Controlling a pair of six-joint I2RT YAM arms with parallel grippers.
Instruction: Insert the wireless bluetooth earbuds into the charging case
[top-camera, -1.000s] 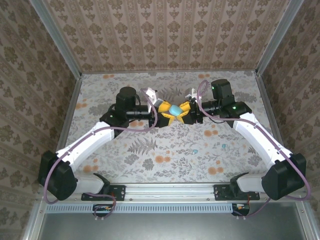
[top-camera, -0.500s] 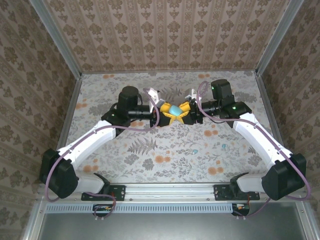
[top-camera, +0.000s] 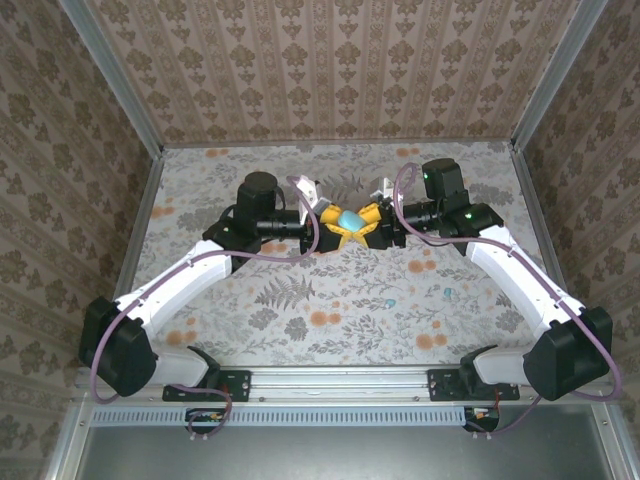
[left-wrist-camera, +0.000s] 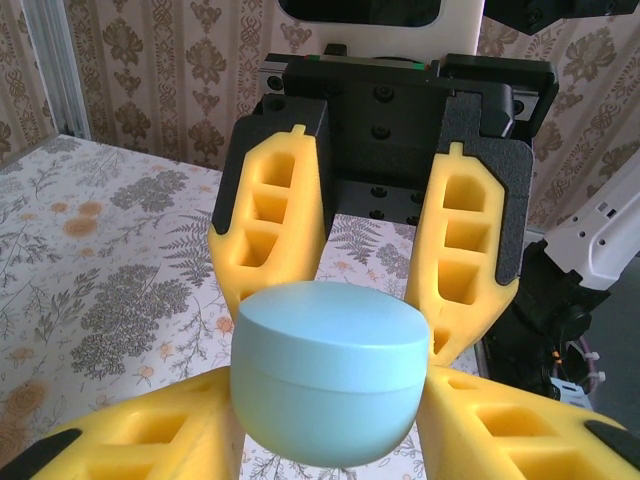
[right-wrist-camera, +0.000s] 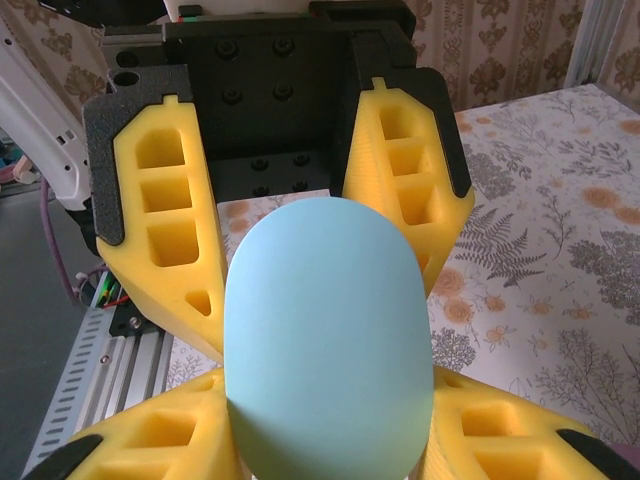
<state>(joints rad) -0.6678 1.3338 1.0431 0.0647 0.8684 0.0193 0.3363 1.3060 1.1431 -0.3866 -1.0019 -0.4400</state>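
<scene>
I hold the pale blue charging case (top-camera: 349, 219) in the air between both arms. The left end effector (left-wrist-camera: 325, 450) is closing on one end and the right end effector (right-wrist-camera: 330, 440) pinches the other, with yellow pads pressed on the shell.

Hazards from here:
- The shell is smooth and rounded. If the pinch loosens, or the arms pull unevenly, I expect the case to squirt out and drop to the table (top-camera: 300, 330).
- The lid seam is shut. Prying with pads across the seam would clamp the lid closed.
- Both end effectors are occupied, so neither is free to fetch an earbud.

I judge the long axis to run level, from one end effector to the other, with the lid facing up.

Two mint specks (top-camera: 391, 301), probably earbuds, lie on the table well apart from the case, toward the right arm's base; too small to confirm.
</scene>
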